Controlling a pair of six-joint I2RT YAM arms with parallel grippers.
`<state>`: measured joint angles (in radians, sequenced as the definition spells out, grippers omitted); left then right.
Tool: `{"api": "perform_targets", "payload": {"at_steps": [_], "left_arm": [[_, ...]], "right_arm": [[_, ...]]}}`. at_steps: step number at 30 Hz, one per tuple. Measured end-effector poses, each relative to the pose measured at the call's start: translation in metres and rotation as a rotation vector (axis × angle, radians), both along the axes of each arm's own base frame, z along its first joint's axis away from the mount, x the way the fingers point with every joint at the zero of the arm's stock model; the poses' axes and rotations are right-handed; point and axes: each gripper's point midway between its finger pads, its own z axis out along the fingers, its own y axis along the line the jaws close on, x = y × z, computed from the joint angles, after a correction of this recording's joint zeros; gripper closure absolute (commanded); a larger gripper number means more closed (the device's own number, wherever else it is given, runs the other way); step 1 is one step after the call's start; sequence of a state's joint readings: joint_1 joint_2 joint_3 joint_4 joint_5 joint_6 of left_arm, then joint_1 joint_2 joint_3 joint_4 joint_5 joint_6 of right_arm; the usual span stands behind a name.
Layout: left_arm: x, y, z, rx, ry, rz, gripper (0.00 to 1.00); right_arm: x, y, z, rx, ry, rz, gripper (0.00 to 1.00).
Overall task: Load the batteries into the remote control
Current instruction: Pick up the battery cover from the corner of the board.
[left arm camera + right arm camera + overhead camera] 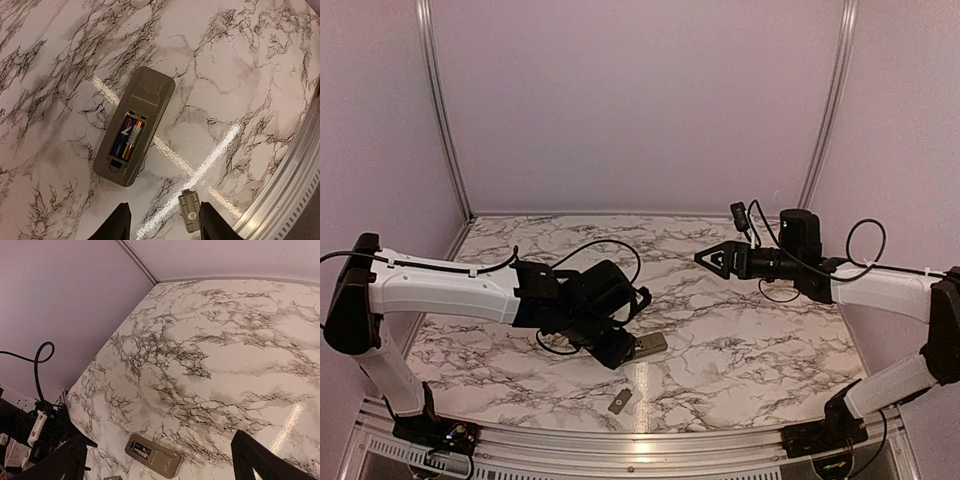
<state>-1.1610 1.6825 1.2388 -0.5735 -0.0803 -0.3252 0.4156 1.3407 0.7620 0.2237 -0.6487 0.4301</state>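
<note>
**Batteries [127,137] sit in the remote control [150,92]; both claws empty**

Nearest the arm bases, a small grey cover plate [190,212] lies flat on the marble surface [240,60]. It is just on the near side of the remote control and does not touch it. The left claw [165,224] hangs over this spot with its fingers partly spread and nothing between them. In the left wrist view the plate shows below, close to one fingertip but not gripped.

Just beyond the plate the remote control lies back-up, its grey-tan shell facing the cameras. Its recess is uncovered, and the two batteries lie in it side by side, at the end of the remote closer to the plate.

Farther back and to the right of the remote, well apart from it, the right claw [710,258] hovers above the surface. Its fingers are spread wide and hold nothing.
</note>
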Motion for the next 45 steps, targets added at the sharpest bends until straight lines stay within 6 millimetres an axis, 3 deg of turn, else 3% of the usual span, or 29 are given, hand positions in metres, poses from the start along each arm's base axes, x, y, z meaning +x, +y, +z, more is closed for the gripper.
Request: {"api": "perform_targets", "payload": {"at_steps": [5, 10, 26, 39, 45], "left_arm": [[-0.016, -0.009, -0.036, 0.064, 0.075, 0.038, 0.64], [-0.021, -0.006, -0.062, 0.138, 0.116, 0.059, 0.66], [-0.037, -0.012, -0.091, 0.223, 0.17, 0.015, 0.69], [-0.045, -0.014, -0.098, 0.229, 0.214, -0.025, 0.92], [-0.048, -0.016, -0.097, 0.226, 0.221, -0.05, 0.97]], "right_arm": [[-0.003, -0.003, 0.006, -0.008, -0.027, -0.002, 0.01], [-0.004, -0.007, 0.018, -0.01, -0.072, -0.019, 0.01], [-0.002, -0.014, 0.006, -0.025, -0.049, -0.074, 0.01], [-0.002, -0.014, 0.006, -0.024, -0.049, -0.073, 0.02], [-0.005, -0.012, 0.007, -0.019, -0.048, -0.054, 0.02]]}}
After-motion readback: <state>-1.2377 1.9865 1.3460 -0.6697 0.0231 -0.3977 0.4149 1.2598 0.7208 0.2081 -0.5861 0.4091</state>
